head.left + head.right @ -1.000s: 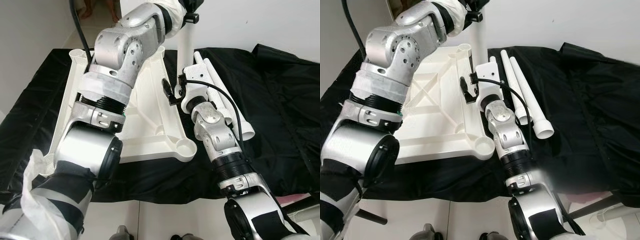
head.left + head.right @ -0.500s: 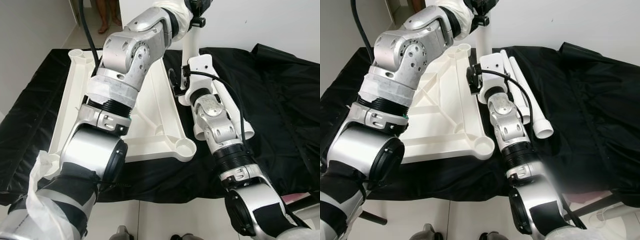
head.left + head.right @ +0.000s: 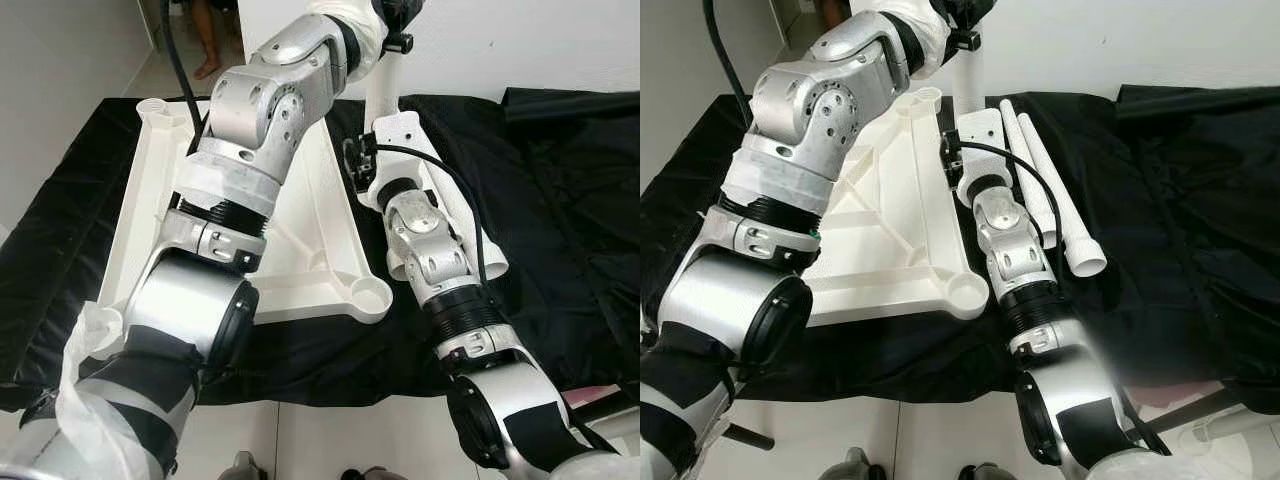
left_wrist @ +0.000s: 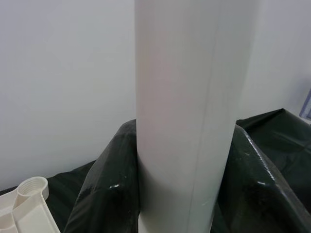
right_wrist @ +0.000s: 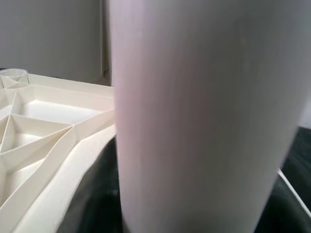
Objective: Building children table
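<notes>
Nearby, two spare legs lie beside the tabletop; both grippers' finger states can't be told

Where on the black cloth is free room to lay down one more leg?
Free: the black cloth right of the two lying legs, and the strip in front of the tabletop. Crowded: the upright leg, where both arms meet.

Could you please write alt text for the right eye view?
An upside-down white tabletop lies on a black cloth, with an upright white table leg at its far right corner. Both silver arms reach toward that leg, and two loose legs lie beside it.
</notes>
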Available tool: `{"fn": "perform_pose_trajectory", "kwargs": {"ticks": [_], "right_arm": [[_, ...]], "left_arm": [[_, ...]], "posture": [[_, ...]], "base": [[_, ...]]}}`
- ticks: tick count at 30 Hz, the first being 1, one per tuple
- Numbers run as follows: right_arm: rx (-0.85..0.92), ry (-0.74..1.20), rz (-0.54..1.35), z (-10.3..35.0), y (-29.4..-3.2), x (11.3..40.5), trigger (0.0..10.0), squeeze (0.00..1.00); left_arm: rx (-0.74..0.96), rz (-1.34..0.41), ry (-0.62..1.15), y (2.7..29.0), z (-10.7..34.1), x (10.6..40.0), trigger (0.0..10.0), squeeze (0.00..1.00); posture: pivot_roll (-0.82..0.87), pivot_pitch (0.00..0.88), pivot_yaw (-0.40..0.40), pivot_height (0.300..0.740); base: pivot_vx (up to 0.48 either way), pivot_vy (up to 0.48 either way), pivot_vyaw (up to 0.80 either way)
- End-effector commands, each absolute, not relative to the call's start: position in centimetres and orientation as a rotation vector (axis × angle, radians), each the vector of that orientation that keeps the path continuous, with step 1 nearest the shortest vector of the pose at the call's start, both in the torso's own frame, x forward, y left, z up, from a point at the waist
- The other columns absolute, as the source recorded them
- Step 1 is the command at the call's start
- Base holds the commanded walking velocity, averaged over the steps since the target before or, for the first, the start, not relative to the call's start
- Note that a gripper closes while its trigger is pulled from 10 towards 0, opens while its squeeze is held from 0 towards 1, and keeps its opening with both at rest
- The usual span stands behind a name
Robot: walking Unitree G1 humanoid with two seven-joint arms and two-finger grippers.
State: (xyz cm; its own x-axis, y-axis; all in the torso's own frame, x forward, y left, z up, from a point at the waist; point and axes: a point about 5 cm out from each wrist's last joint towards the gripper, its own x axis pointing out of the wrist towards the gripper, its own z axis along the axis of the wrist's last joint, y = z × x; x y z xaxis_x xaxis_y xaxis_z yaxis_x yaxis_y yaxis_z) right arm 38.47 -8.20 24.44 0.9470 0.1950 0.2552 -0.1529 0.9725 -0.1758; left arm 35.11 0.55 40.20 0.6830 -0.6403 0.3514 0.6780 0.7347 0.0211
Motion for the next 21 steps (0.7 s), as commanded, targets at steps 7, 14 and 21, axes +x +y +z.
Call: {"fn": "perform_pose_trajectory", "kwargs": {"ticks": [7,14,21], "right_arm": [[-0.136,-0.289,0.184,25.1,-7.8,38.7,0.0,0.00],[-0.119,-0.284,0.138,25.1,-8.2,38.9,10.0,0.00],[-0.054,-0.278,0.139,25.3,-8.4,38.9,10.0,0.00]], "left_arm": [[-0.101,-0.757,-0.411,0.2,41.2,34.4,10.0,0.00],[-0.088,-0.830,-0.455,-0.1,41.0,33.8,10.0,0.00],[-0.099,-0.920,-0.445,0.1,40.7,33.3,10.0,1.00]], "posture": [[-0.05,0.075,0.030,0.740],[-0.04,0.067,0.028,0.740],[-0.05,0.063,0.031,0.740]], "base": [[0.000,0.000,0.00],[0.000,0.000,0.00],[0.000,0.000,0.00]]}}
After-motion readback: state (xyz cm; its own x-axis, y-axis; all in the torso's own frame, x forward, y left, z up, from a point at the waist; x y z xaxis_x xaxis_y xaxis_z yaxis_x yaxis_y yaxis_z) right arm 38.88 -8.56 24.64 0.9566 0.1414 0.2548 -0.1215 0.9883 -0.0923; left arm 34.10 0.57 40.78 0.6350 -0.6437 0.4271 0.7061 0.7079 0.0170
